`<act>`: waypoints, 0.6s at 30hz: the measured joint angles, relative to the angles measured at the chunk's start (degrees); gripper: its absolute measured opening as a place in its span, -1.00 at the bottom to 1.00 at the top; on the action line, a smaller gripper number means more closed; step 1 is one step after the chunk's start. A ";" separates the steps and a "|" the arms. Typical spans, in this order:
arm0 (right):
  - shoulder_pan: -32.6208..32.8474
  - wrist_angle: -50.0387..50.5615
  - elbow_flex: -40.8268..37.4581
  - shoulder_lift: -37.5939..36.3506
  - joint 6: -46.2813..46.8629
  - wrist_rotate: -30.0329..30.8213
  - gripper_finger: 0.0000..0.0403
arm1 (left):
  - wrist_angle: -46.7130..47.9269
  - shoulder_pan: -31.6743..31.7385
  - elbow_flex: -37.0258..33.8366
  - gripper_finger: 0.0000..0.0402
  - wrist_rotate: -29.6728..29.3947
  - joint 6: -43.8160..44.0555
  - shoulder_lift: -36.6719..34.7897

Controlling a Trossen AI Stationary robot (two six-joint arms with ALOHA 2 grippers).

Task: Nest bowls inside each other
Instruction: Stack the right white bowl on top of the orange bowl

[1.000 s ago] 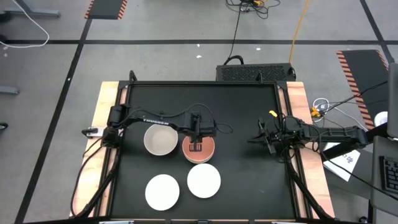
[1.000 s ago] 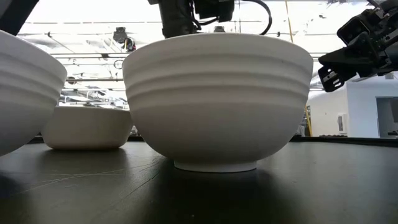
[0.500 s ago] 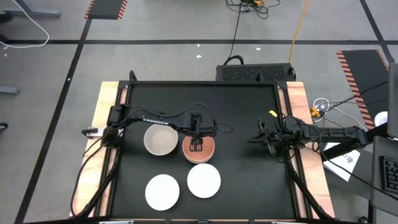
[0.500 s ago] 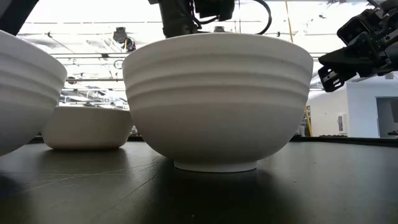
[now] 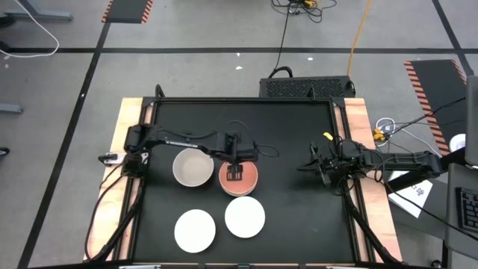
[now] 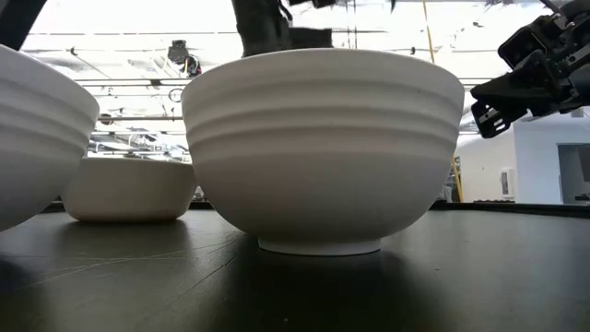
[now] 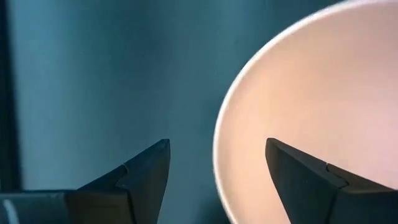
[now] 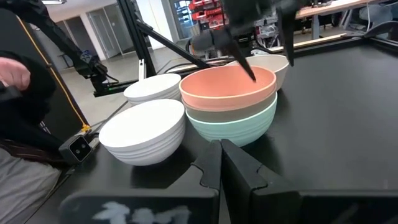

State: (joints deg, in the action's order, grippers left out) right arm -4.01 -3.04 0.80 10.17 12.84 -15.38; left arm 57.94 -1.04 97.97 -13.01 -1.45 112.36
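A salmon-orange bowl (image 5: 240, 179) sits nested on an olive-grey bowl (image 8: 231, 113), which sits in a mint green bowl (image 8: 236, 132); the stack stands near the table's middle. A beige-grey bowl (image 5: 193, 167) stands just left of it. Two white bowls (image 5: 195, 229) (image 5: 245, 216) stand at the near side. My left gripper (image 5: 236, 173) hovers open over the salmon bowl. In the left wrist view its fingers stand on either side of the bowl's rim (image 7: 219, 149) without touching it. My right gripper (image 5: 317, 166) waits shut near the table's right edge.
In the low view one white bowl (image 6: 323, 148) fills the foreground, with the other white bowl (image 6: 37, 138) at the left and the beige-grey bowl (image 6: 129, 189) behind. A person (image 8: 18, 118) shows beyond the table. Black mat (image 5: 299, 217) lies bare to the right.
My left gripper has risen a little above the salmon bowl, its wrist leaving the top of the low view. The bowls have stayed where they were.
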 joint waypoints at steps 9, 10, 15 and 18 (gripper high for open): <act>0.00 -0.14 0.00 0.02 0.59 -0.02 -1.00 | -4.51 -0.59 0.02 0.33 0.98 -1.25 -17.37; 0.00 -0.16 0.00 0.02 0.85 -0.01 -1.00 | -4.91 -0.83 0.04 0.33 1.16 -1.44 -19.60; 0.00 -0.16 0.00 0.04 1.42 -0.01 -1.00 | -5.06 -2.73 0.07 0.33 1.32 -1.07 -29.63; 0.00 -0.17 0.00 0.04 1.49 0.00 -1.00 | -5.19 -4.50 -0.83 0.33 0.92 -0.52 -34.77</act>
State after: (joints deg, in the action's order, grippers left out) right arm -4.01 -3.21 0.80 10.22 14.33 -15.38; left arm 52.75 -5.53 97.15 -12.09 -1.96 77.59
